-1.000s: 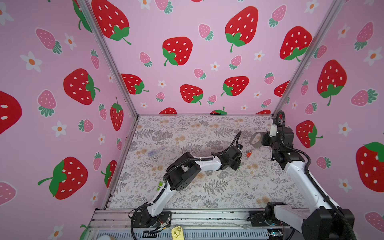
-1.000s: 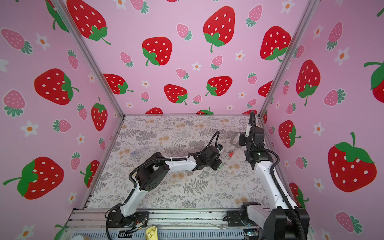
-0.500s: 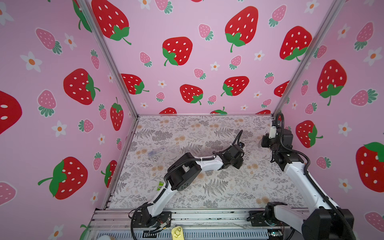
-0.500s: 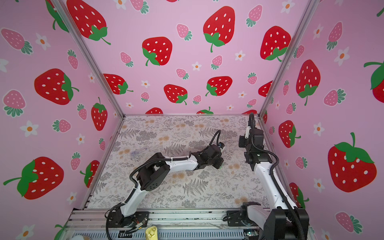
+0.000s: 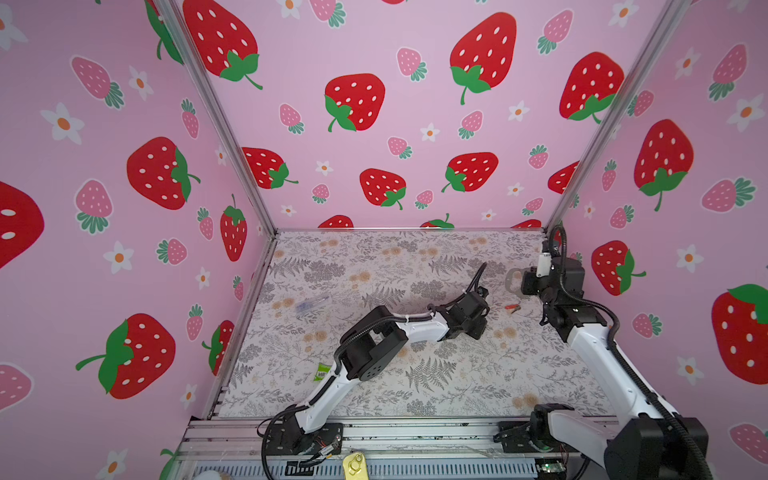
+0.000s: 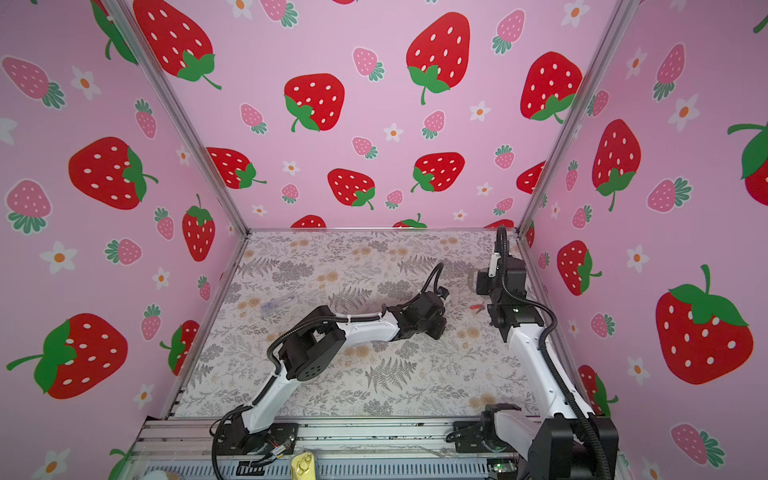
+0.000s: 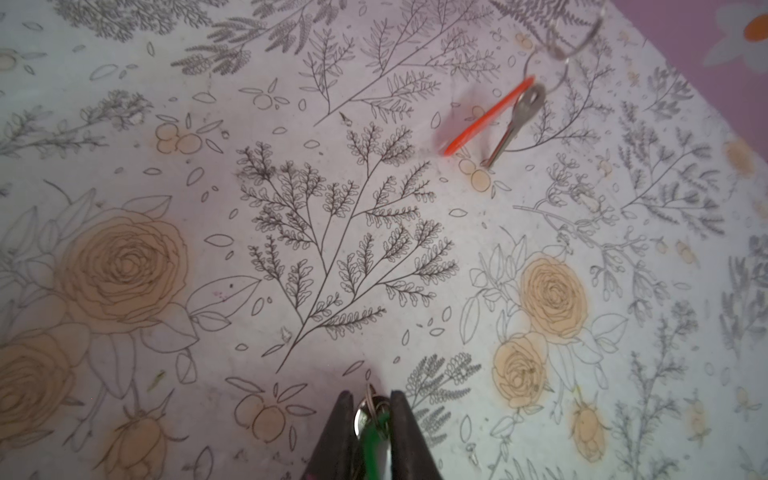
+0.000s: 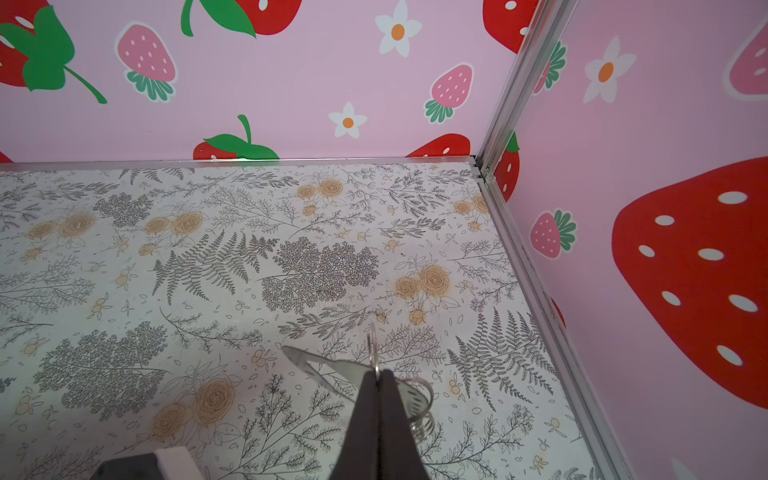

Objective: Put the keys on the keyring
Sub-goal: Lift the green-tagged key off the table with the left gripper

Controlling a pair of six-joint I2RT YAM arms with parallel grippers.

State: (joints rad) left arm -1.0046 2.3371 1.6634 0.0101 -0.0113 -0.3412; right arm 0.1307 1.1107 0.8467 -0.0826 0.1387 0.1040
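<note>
Left wrist: L fingers (image 7: 337, 436) closing around green key (image 7: 371, 438).

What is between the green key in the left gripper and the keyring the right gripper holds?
Mostly bare table. Only the red key is near the keyring that the right gripper pinches, on the side facing the left gripper and its green key.

Key tag (image 5: 512, 308) far right, packet (image 5: 322, 371) front left
</note>
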